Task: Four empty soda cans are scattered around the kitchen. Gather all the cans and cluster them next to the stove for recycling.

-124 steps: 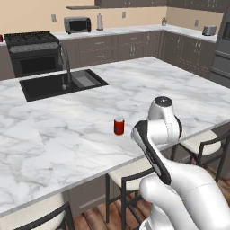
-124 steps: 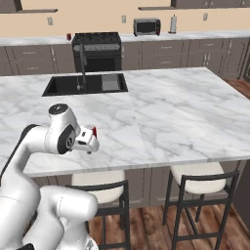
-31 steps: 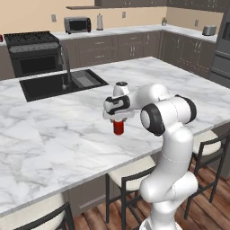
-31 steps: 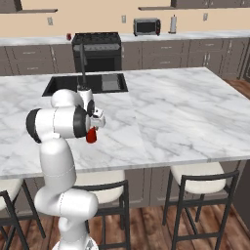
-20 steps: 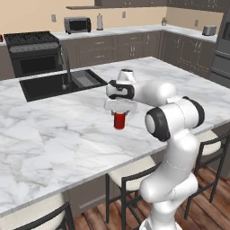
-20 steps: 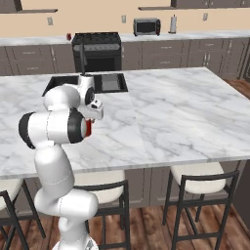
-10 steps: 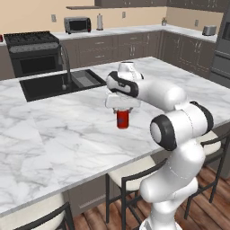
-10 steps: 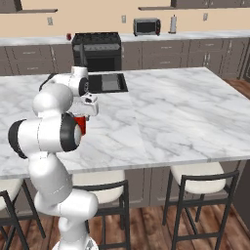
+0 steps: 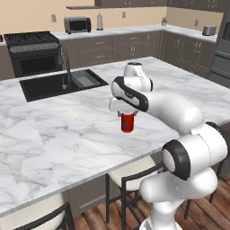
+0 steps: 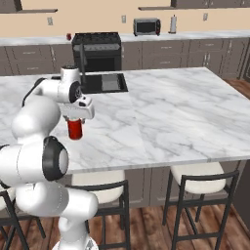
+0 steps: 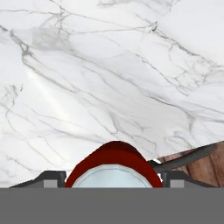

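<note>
One red can [image 9: 127, 122] hangs upright in the gripper above the marble island [image 9: 54, 130], seen from the left base camera. It hangs near the island's front edge, well apart from the black sink [image 9: 54, 84] set into the far side. The white arm bends over the island and its gripper [image 9: 127, 114] comes down over the can's top. The fingertips show below the hand, one on each side of the can's top. A black stove [image 9: 31, 56] stands against the back wall, far beyond the sink, with a microwave [image 9: 77, 24] on the counter to its right.

From the right base camera, the same can [image 10: 74, 129] is held above the island [image 10: 171, 112] in front of the sink [image 10: 102, 82], with the gripper [image 10: 75, 118] directly over it. The stove [image 10: 96, 46] is behind the sink. Two stools [image 10: 205, 188] stand at the island's front edge.

From the hand camera, the can [image 11: 114, 167] sits low and centred, silver top facing up, between the two dark fingertips [image 11: 51, 176]. The jaws stand partly apart, one on each side of the can, holding it.
</note>
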Controlling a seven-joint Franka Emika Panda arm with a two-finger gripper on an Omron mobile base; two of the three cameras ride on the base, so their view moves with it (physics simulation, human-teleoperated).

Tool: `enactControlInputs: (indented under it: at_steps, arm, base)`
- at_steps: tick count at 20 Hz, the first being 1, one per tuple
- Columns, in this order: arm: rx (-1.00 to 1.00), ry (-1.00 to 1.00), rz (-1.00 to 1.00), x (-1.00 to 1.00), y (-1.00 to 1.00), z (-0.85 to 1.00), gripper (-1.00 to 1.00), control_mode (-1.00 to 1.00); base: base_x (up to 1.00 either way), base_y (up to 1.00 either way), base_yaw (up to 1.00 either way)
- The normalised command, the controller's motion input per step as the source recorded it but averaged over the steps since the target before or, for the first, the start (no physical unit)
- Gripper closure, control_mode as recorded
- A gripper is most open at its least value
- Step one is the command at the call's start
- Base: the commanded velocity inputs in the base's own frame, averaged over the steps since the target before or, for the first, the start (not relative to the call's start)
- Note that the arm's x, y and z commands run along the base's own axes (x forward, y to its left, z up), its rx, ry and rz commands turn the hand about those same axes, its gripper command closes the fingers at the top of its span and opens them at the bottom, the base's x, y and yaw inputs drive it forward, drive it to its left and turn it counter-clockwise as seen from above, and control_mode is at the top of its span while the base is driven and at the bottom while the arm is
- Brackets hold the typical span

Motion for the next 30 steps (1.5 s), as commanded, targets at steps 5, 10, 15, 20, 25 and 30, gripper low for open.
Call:
enactControlInputs:
  at_steps: [5, 10, 15, 20, 25, 30]
  arm:
    - [0.0, 0.02, 0.0, -0.56, -0.13, 0.49, 1.0, -1.0]
    - [0.0, 0.03, 0.0, -0.76, -0.08, 0.39, 1.0, -1.0]
    - [0.0, 0.01, 0.0, -0.67, -0.01, 0.17, 1.0, -1.0]
    - [0.0, 0.0, 0.0, -0.15, 0.0, 0.0, 1.0, -1.0]
    - [0.0, 0.0, 0.0, 0.0, 0.0, 0.0, 1.0, -1.0]
    - [0.0, 0.0, 0.0, -0.01, 0.0, 0.0, 1.0, 1.0]
  base:
    - [0.0, 0.0, 0.0]
    - [0.0, 0.0, 0.0]
    - [0.0, 0.0, 0.0]
    - [0.0, 0.0, 0.0]
    - [0.0, 0.0, 0.0]
    - [-0.06, 0.0, 0.0]
